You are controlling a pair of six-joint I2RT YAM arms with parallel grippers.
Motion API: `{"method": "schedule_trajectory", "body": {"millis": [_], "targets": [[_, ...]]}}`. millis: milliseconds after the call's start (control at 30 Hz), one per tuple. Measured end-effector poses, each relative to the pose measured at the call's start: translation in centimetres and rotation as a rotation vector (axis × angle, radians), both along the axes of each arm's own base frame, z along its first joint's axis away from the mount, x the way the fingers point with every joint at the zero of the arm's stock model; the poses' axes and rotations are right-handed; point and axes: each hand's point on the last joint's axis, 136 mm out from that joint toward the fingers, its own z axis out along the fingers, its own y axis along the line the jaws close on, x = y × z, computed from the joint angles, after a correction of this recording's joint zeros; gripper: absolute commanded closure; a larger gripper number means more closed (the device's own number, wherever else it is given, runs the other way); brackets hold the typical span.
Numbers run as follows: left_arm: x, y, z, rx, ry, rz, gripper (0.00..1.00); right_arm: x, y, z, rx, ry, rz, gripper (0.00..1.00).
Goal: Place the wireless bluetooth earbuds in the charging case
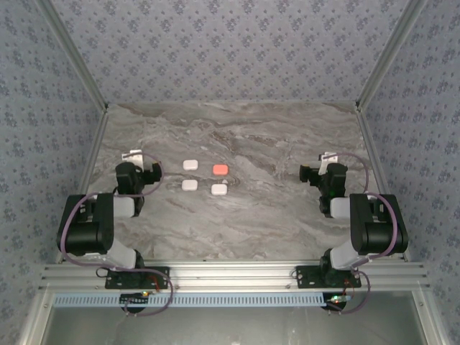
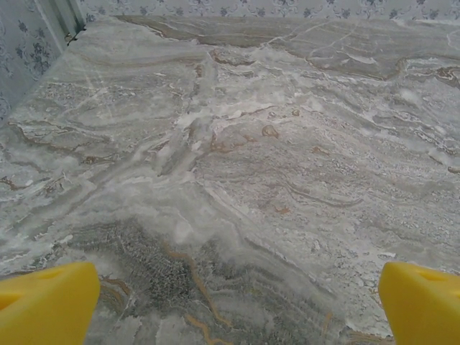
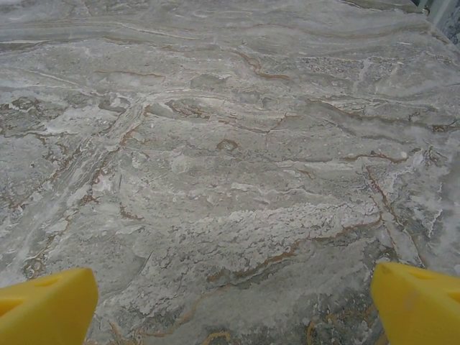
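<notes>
Both pairs of jaws gape empty, and the 4 cases (image 1: 190,185) lie just right of my left arm (image 1: 133,180), well apart from my right arm (image 1: 334,180).

A grey marble-patterned tabletop with brown and white veins (image 1: 287,215) fills the middle. 3 walls papered in blue-grey with a small floral print enclose it: the back wall (image 1: 230,50) at 12 o'clock, the left wall (image 1: 36,144) at 9, the right wall (image 1: 428,144) at 3. 2 slanting silver metal posts (image 1: 75,54) rise at 11 and 1 o'clock. A ribbed aluminium rail (image 1: 230,273) edges the table at 6 o'clock, with a white slotted strip (image 1: 237,299) just beside it. The light is soft and even.
</notes>
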Motion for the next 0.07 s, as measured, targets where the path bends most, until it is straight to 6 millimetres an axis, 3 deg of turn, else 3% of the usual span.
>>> {"method": "schedule_trajectory", "body": {"millis": [67], "targets": [[-0.03,-0.05,-0.08,0.0,0.003,-0.001,0.01,0.0,0.01,0.0,0.0,0.0,0.001,0.0]]}}
